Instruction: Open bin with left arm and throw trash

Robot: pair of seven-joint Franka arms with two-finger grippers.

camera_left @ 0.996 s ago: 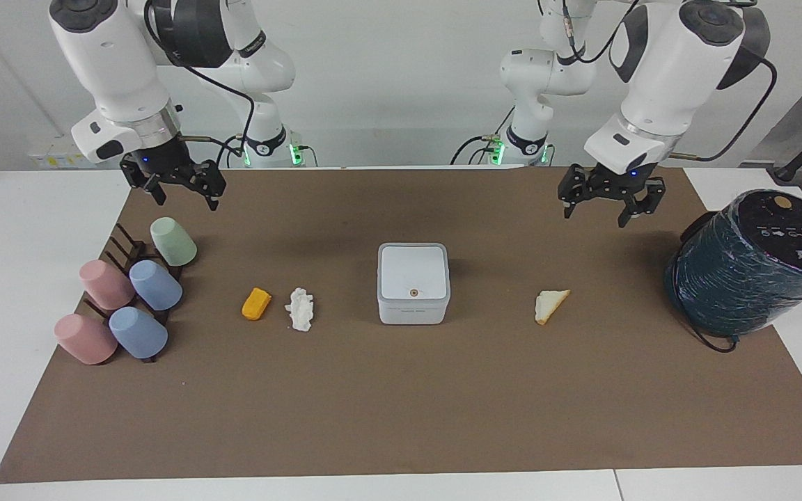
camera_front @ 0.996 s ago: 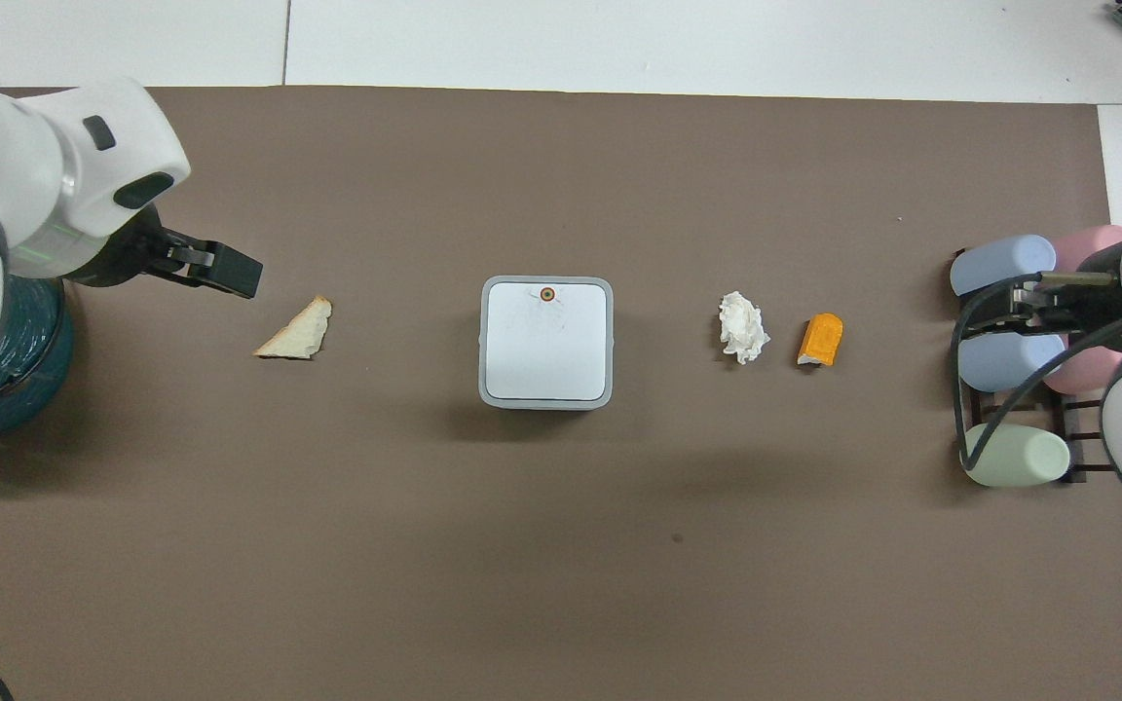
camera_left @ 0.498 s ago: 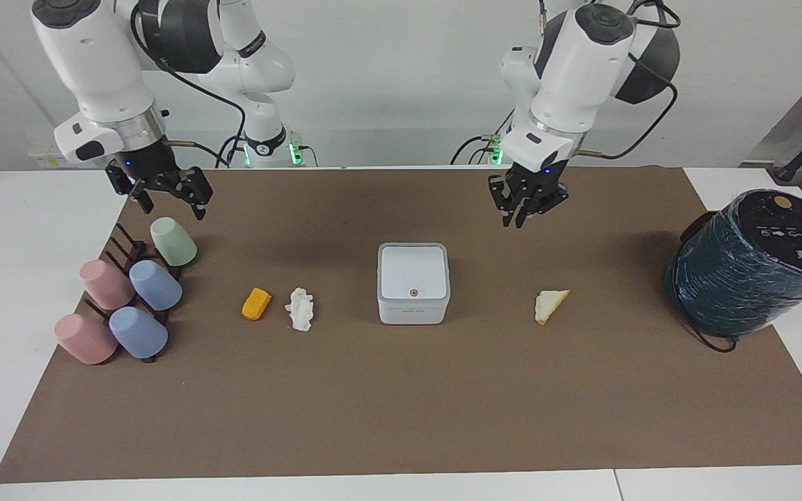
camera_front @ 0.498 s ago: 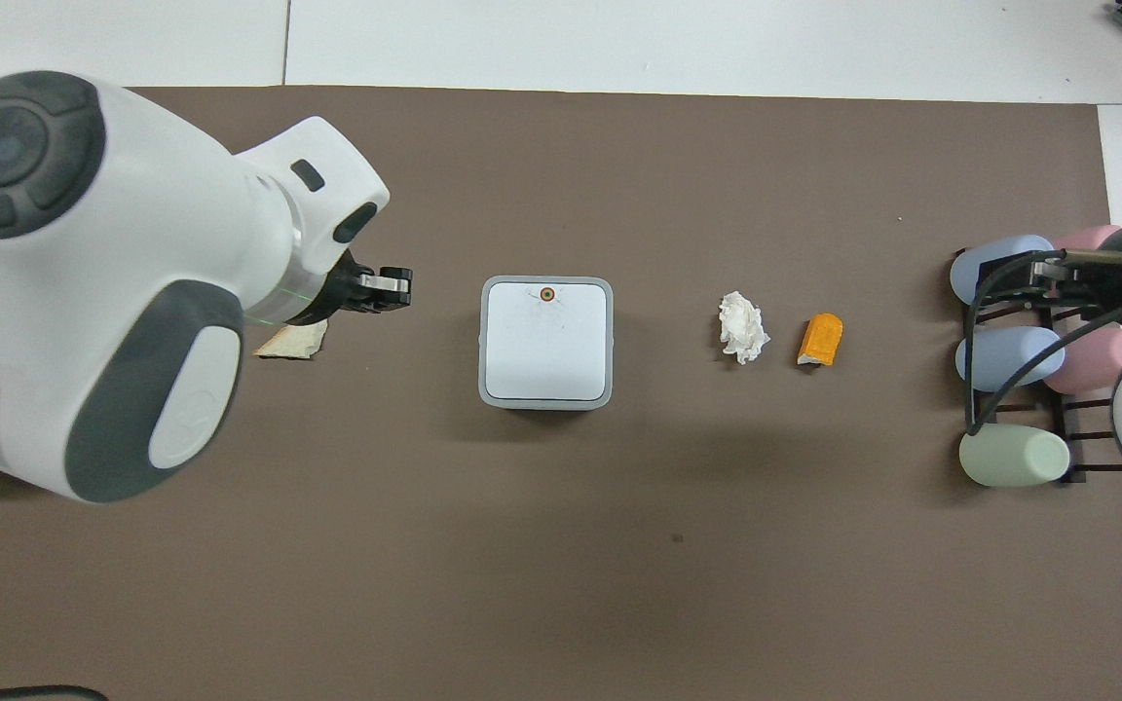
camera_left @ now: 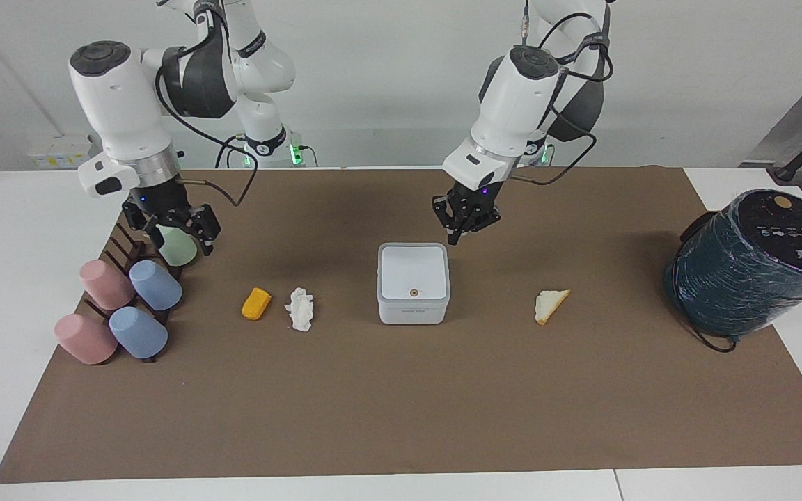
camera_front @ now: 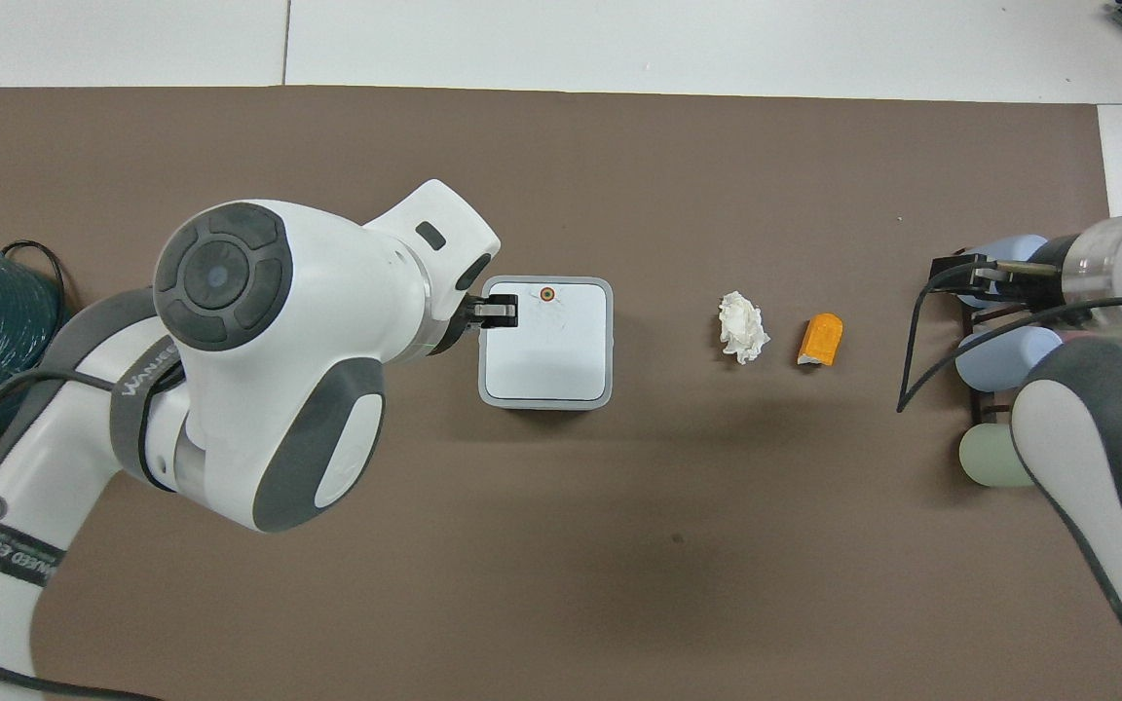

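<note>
Facing view: one bin (camera_left: 413, 282), three trash scraps, left tool (camera_left: 458, 233) pressed together, right tool (camera_left: 179, 233) spread.

Arm shells: glossy white, rounded
Joint caps: dark grey discs
Wrist rings: silver metal bands
Cables: black, looped along the forearms
Left gripper (camera_left: 458, 234): black
Right gripper (camera_left: 173, 235): black
Base lights: green

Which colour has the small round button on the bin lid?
Brownish orange button, clearest in the overhead view.

Smooth white plastic bin (camera_left: 413, 282), crumpled paper tissue wad (camera_left: 300, 309), matt brown table mat (camera_left: 401, 403), glossy arm shells
</note>
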